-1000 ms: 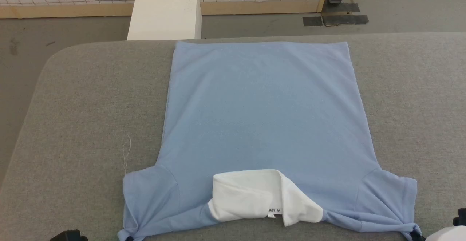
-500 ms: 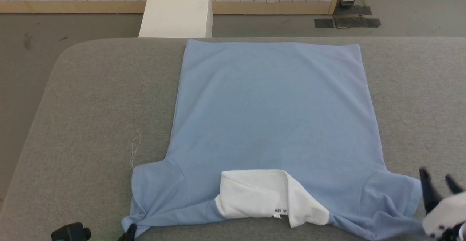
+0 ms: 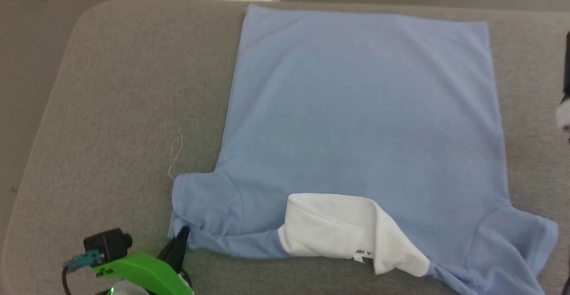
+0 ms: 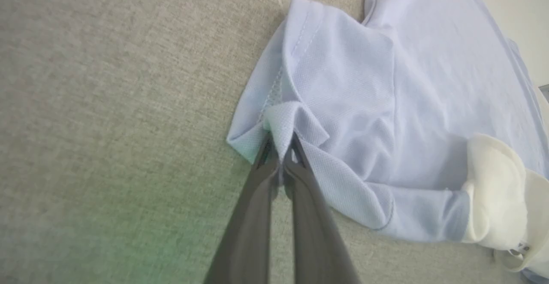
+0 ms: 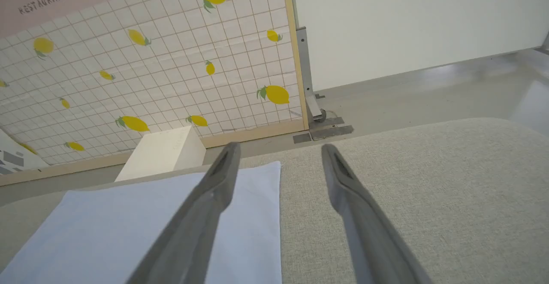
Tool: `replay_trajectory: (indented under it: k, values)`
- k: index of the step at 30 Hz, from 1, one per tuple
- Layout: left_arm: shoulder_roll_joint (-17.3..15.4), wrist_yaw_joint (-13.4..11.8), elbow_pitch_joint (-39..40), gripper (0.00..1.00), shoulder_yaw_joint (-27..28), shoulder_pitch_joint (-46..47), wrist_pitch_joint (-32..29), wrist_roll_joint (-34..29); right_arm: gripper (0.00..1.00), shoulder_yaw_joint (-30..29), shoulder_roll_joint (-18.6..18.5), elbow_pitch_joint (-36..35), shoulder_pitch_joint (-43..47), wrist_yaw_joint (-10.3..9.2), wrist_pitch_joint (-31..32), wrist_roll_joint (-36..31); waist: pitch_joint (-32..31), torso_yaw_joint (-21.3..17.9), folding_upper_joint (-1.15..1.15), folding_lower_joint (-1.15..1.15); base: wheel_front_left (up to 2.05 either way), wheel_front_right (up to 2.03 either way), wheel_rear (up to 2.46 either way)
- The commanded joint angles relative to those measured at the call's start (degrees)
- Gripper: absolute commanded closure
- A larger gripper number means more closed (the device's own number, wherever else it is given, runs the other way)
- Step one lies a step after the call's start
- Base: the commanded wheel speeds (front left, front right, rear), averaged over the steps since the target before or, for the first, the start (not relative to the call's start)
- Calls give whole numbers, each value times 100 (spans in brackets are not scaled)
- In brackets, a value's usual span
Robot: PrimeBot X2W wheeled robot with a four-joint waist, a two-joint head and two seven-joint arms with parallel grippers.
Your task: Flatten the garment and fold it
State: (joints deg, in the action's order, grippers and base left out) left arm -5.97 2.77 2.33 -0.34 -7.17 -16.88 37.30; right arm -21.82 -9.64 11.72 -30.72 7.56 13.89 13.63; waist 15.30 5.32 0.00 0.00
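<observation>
- You have one polo shirt (image 3: 365, 108) lying flat on the grey padded table (image 3: 124, 85), its white collar (image 3: 329, 228) nearest the robot.
- There are two grippers. The left gripper (image 4: 281, 146) pinches the left sleeve (image 3: 205, 206) corner (fabric bunched between its tips). The right gripper (image 5: 279, 155) gapes empty above the table.
- One loose thread (image 3: 176, 154) lies beside that sleeve.
- The right sleeve (image 3: 516, 241) is cut off by the head view's edge, and the collar label (image 3: 363, 255) is unreadable.

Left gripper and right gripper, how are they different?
The left gripper is shut; the right gripper is open. The left gripper pinches the sleeve of the blue shirt; the right gripper holds nothing and points over the grey table. Both have two long dark fingers.
</observation>
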Motion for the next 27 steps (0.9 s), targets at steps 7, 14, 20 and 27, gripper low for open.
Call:
replay_trajectory:
  k: [7, 14, 20, 27]
  values:
    - [86, 159, 28, 100, -296, 593, 246, -69, 0, -305, -602, 1120, -1474, -8, 842, -122, 1092, 937, 0, 0, 0, 0, 0]
    - [153, 235, 40, 100, -581, 904, 425, -104, 0, -721, -905, 1605, -2402, -8, 2115, -984, 1685, 1364, 0, 0, 0, 0, 0]
    - [183, 234, 31, 100, -668, 1015, 537, -88, 0, -806, -940, 1289, -2765, -8, 3197, -1668, 2122, 1452, 0, 0, 0, 0, 0]
    - [180, 237, 5, 100, -647, 1078, 641, -58, 22, -883, -900, 690, -2788, -8, 4163, -2097, 2381, 1389, 0, 0, 0, 0, 0]
